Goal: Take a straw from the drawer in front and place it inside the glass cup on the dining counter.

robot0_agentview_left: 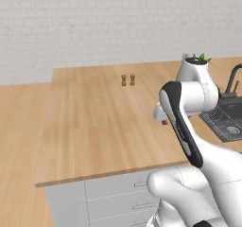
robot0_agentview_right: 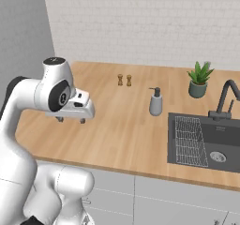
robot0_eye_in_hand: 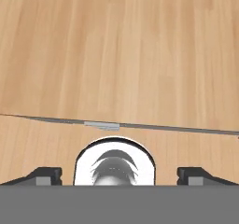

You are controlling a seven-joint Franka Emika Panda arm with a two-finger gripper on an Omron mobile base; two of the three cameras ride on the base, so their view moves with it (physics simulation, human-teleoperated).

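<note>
The glass cup [robot0_eye_in_hand: 114, 164] is not in view; the pale round shape seen from above is my own base. My gripper [robot0_eye_in_hand: 119, 175] hangs over the light-wood dining counter, open, with one dark fingertip [robot0_eye_in_hand: 44, 175] on each side and no glass between them. In the right base view the gripper [robot0_agentview_right: 71, 120] points down over the left part of the counter [robot0_agentview_right: 117, 135]. I cannot make out the straw. The grey drawer fronts [robot0_agentview_left: 113, 187] under the counter's near edge look shut.
Two small brown shakers [robot0_agentview_right: 124, 80] stand at the back of the counter. A grey pump bottle [robot0_agentview_right: 155, 102], a potted plant [robot0_agentview_right: 199, 81], a dark faucet [robot0_agentview_right: 227, 100] and the inset sink [robot0_agentview_right: 206, 144] lie to the right. A counter edge [robot0_eye_in_hand: 140, 126] runs just beyond my base.
</note>
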